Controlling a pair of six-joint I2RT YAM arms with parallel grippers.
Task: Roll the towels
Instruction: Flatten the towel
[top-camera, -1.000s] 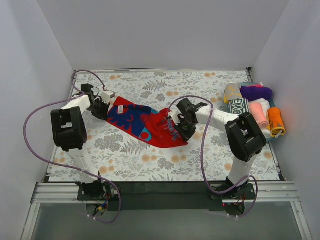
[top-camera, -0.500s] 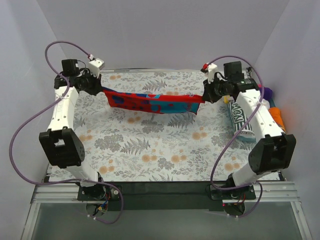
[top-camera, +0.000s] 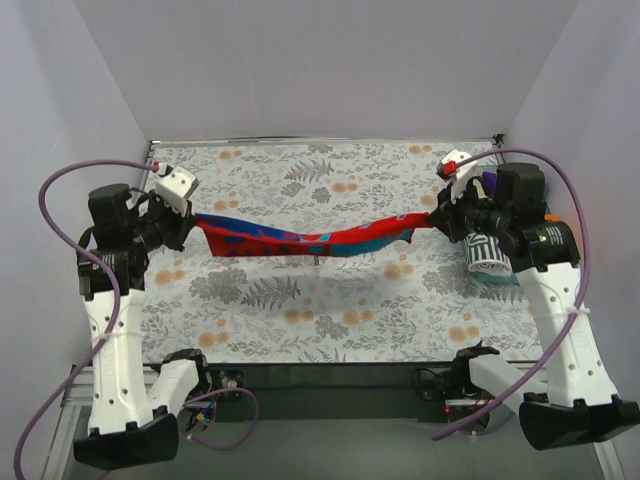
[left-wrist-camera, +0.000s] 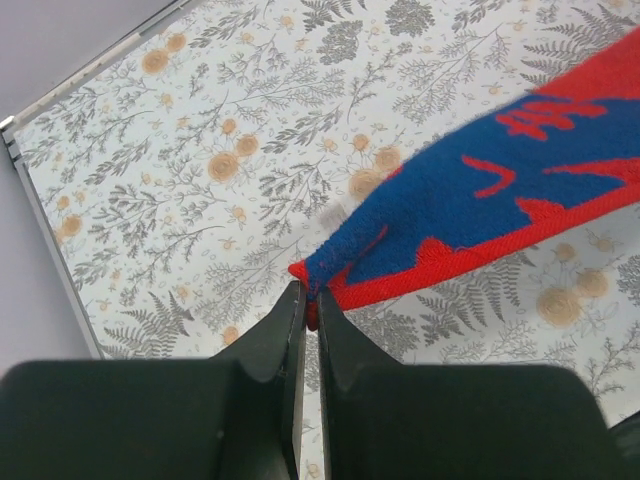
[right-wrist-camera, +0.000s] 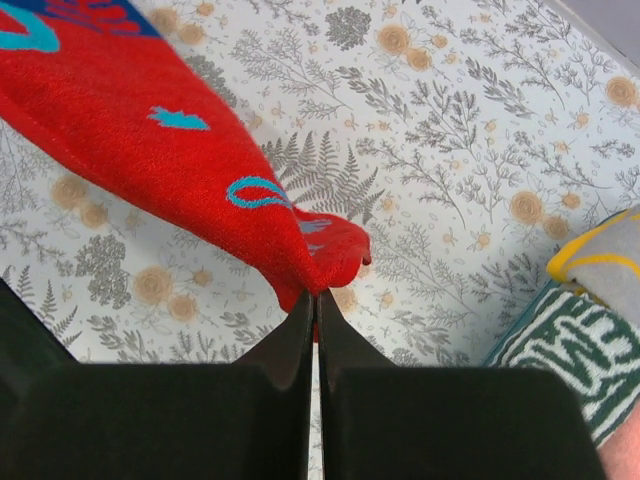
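Observation:
A red and teal-blue towel (top-camera: 310, 240) with dark blue patterns hangs stretched in the air between my two grippers, sagging a little in the middle above the flowered covering. My left gripper (top-camera: 190, 222) is shut on its left corner; in the left wrist view that gripper (left-wrist-camera: 310, 300) pinches the blue and red edge of the towel (left-wrist-camera: 480, 190). On the opposite side, my right gripper (top-camera: 435, 215) is shut on the other corner. The right wrist view shows that gripper (right-wrist-camera: 316, 295) clamping the red towel (right-wrist-camera: 150, 130). A salmon-pink towel is in view.
A white-and-green patterned roll (top-camera: 484, 250) lies at the right side, partly under my right arm; it shows at the edge of the right wrist view as a striped roll (right-wrist-camera: 560, 350) beside a grey and yellow cloth (right-wrist-camera: 605, 255). The flower-and-fern covering (top-camera: 330, 310) spans the table.
Both arms lifted the towel off the table and pulled it out lengthwise. Since half a second ago the stretched towel has come nearer and lower, with both arms drawn back toward their bases.

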